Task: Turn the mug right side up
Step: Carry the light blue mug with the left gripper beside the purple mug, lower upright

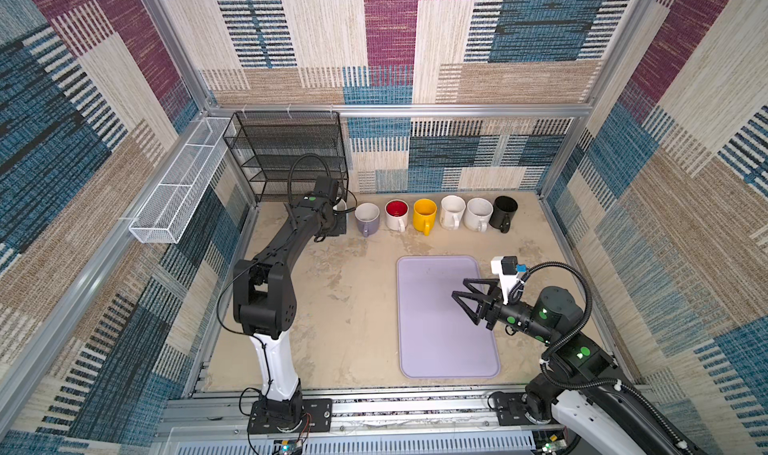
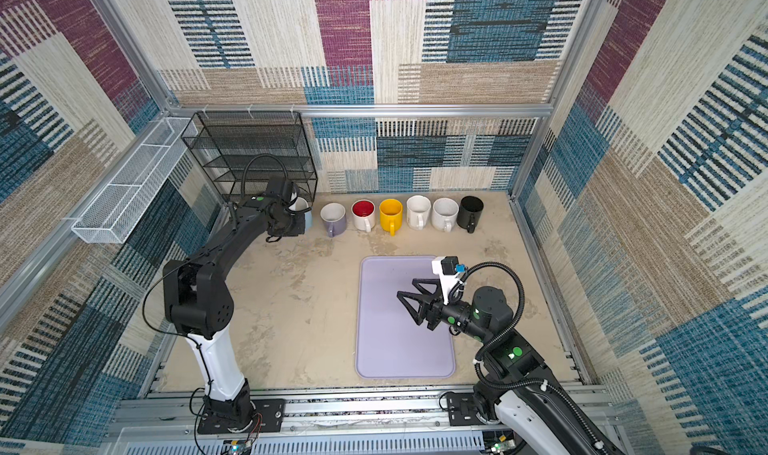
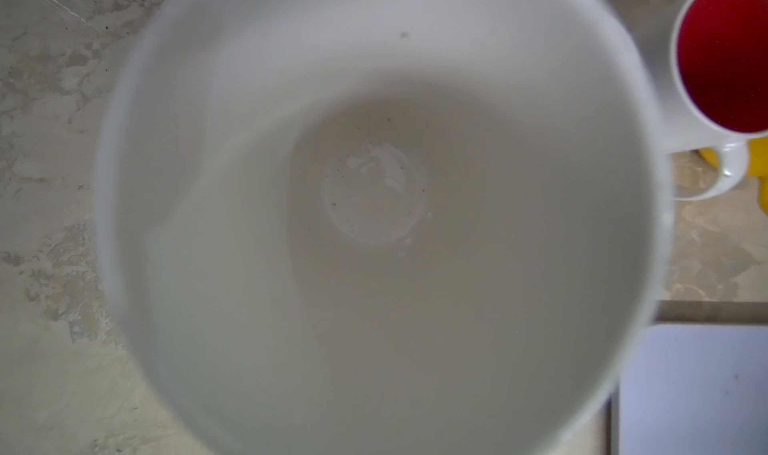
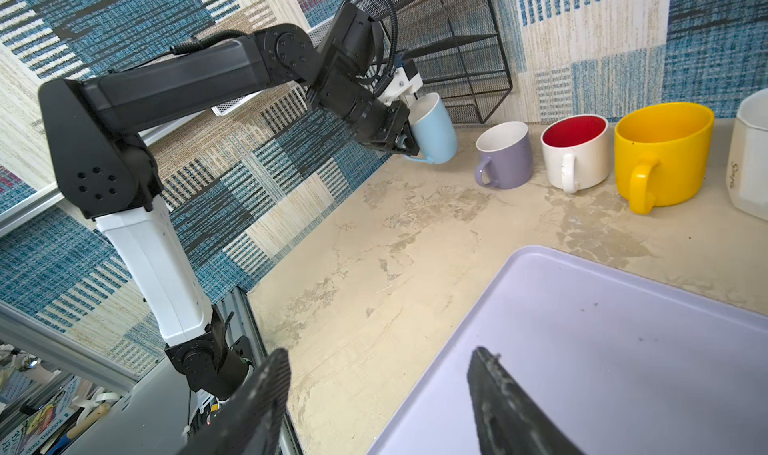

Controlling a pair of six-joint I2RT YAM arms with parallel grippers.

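A light blue mug (image 4: pixel 432 129) with a white inside sits in my left gripper (image 4: pixel 409 147), which is shut on its handle. The mug is mouth up and slightly tilted, at the left end of the row of mugs by the back wall. I cannot tell whether its base touches the table. In the left wrist view the mug's white inside (image 3: pixel 374 203) fills the picture and hides the fingers. In a top view only its rim (image 2: pixel 302 205) shows behind the wrist. My right gripper (image 1: pixel 459 288) (image 2: pixel 406 287) (image 4: pixel 380 351) hangs open and empty over the lavender tray (image 1: pixel 436 349) (image 2: pixel 395 349) (image 4: pixel 623 328).
Right of the blue mug stand upright a lavender mug (image 1: pixel 367 218), a white mug with a red inside (image 1: pixel 396 215), a yellow mug (image 1: pixel 424 215), two white mugs (image 1: pixel 452 211) (image 1: pixel 478 214) and a black mug (image 1: pixel 504 212). A black wire rack (image 1: pixel 286 154) fills the back left corner; a white mesh basket (image 1: pixel 178 191) hangs on the left wall.
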